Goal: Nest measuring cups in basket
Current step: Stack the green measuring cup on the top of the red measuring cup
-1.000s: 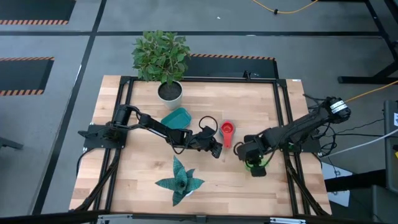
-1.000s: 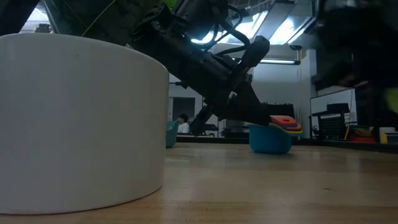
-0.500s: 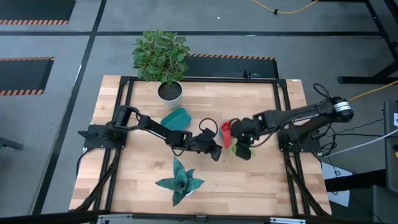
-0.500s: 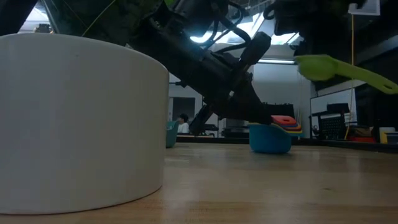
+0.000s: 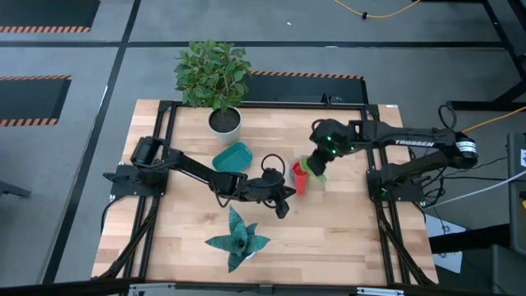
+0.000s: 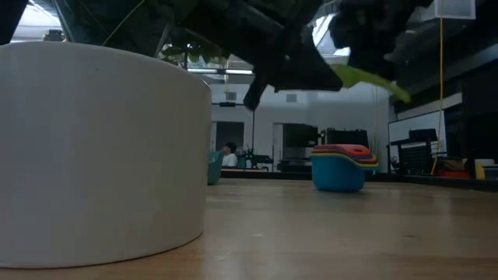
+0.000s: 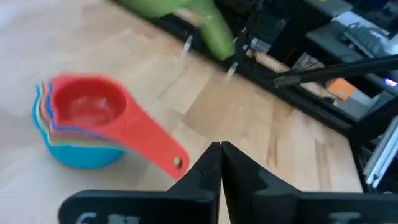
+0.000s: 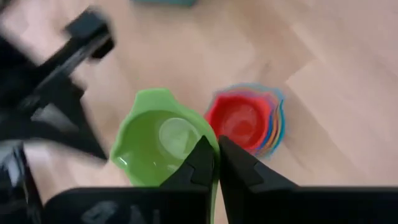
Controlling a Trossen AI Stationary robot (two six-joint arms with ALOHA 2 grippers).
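Pinched in the right gripper (image 8: 211,163), the green cup (image 8: 160,138) is being swung in beside the red-topped stack (image 8: 245,123), nearly ready for nesting.

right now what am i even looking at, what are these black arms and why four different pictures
These are two robot arms bolted at either side of a wooden table, each ending in a two-finger gripper. One picture looks straight down from above, one looks level across the tabletop, and two come from cameras on the arms' wrists.

On the table stand a potted plant in a white pot, a teal basket, a green leafy decoration and a stack of measuring cups with a red one on top.

The right gripper is raised above the table with its jaws shut on the rim of a green cup, just beside the stack. The left gripper hangs near the stack with its jaws closed and holds nothing. The stack sits on the table, not in the basket.
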